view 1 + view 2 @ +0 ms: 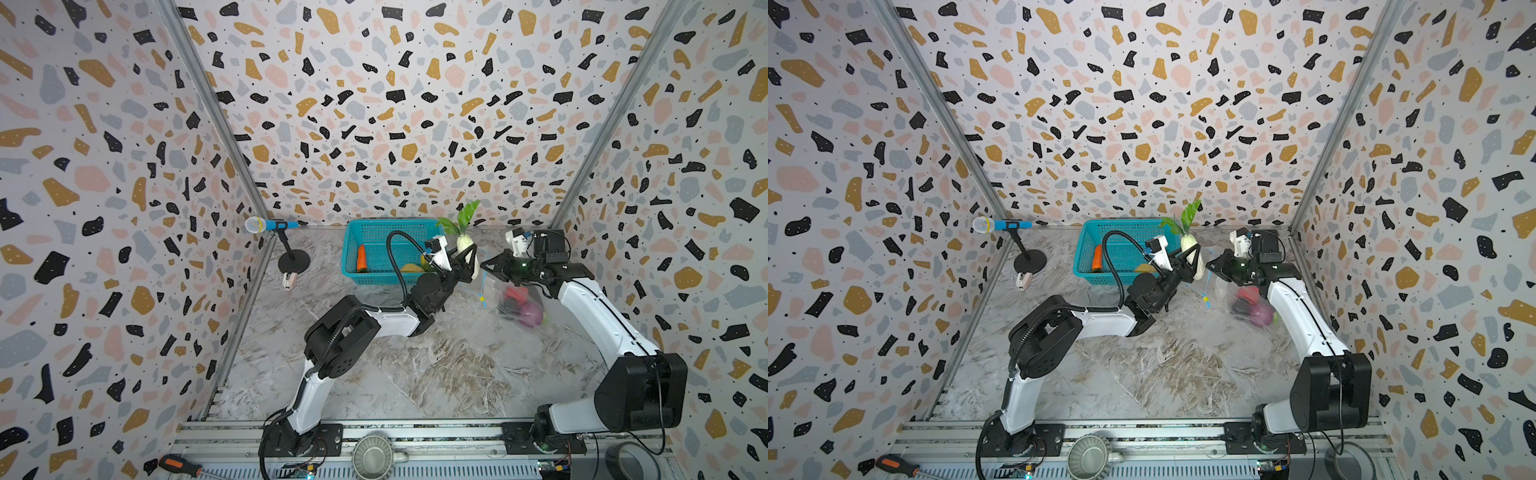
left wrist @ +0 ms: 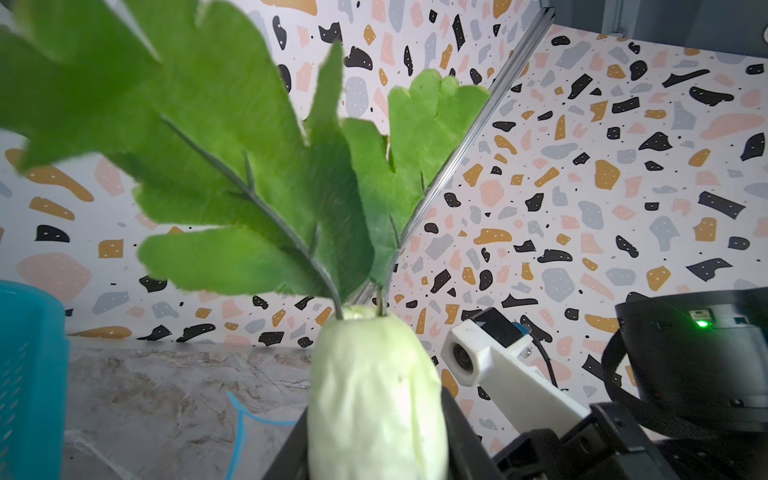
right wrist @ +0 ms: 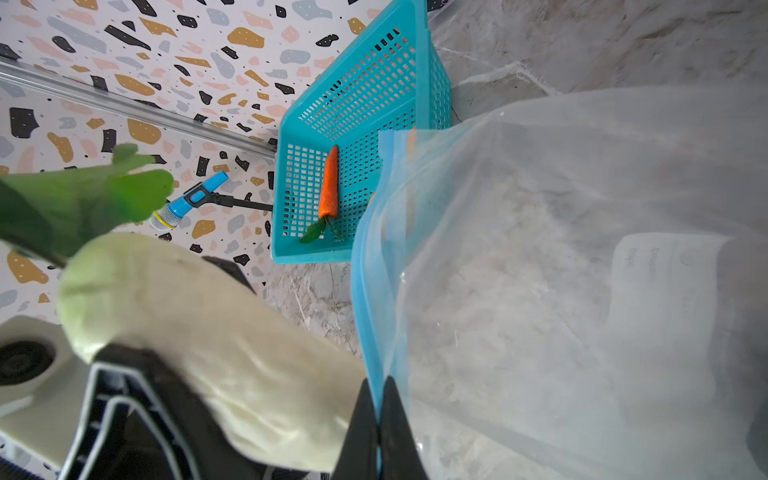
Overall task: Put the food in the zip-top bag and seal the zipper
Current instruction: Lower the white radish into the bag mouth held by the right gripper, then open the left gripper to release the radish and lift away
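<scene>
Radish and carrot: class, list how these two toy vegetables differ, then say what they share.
Colour: the radish is white with big leaves; the carrot is orange with small ones.
Place: the radish is held up by the left gripper; the carrot lies in the basket.
Size: the radish is thicker.
Both are outside the bag.

Tabletop [image 1: 415, 374] open in front, basket [image 1: 347, 249] and microphone stand [image 1: 293, 260] behind, zip-top bag [image 1: 498, 291] right
</scene>
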You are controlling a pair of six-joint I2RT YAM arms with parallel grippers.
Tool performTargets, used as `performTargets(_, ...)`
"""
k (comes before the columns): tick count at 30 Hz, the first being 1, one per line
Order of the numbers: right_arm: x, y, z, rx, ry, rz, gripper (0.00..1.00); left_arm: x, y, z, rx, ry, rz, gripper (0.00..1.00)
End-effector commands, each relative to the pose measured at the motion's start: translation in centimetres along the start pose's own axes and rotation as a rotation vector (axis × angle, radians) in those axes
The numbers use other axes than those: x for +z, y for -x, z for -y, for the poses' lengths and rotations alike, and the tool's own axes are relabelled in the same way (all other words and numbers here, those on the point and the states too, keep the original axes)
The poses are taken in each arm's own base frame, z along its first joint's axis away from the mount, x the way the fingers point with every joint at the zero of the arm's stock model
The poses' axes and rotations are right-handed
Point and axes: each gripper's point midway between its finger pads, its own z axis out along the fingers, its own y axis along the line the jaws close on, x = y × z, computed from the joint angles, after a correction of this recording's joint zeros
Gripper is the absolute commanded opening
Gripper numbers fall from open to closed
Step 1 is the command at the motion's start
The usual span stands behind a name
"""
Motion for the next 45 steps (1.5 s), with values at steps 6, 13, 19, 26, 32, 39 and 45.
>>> performTargets(6, -1.8, 0.8, -2.1, -0.029, 0.054, 0.045, 0.00, -0.4, -1.0, -0.3, 0.052, -0.016, 0.041, 0.24)
performTargets(13, -2.5, 1.2, -2.3, -0.029, 0.060, 0.061, 0.00, -0.5, -2.5, -0.6, 0.051, -0.015, 0.012, 0.27)
performTargets(19, -2.5, 1.1, -2.3, -0.027, 0.065, 0.064, 0.00, -0.7, -3.5, -0.4, 0.072, -0.014, -0.010, 0.34)
performTargets(26, -2.5, 1.1, -2.2, -0.025, 0.066, 0.064, 0.00, -0.9, -4.2, -0.6, 0.092, -0.006, -0.032, 0.40)
performTargets(32, -2.6, 1.1, -2.1, -0.022, 0.068, 0.067, 0.00, -1.2, -4.8, -0.9, 0.094, -0.004, -0.048, 0.51)
performTargets(39, -2.5, 1.1, -1.8, -0.017, 0.069, 0.068, 0.00, -1.3, -4.7, -0.8, 0.097, -0.003, -0.051, 0.53)
performTargets(45, -2.2, 1.1, -1.6, -0.011, 0.069, 0.065, 0.00, -1.3, -4.2, -0.6, 0.096, 0.000, -0.054, 0.53)
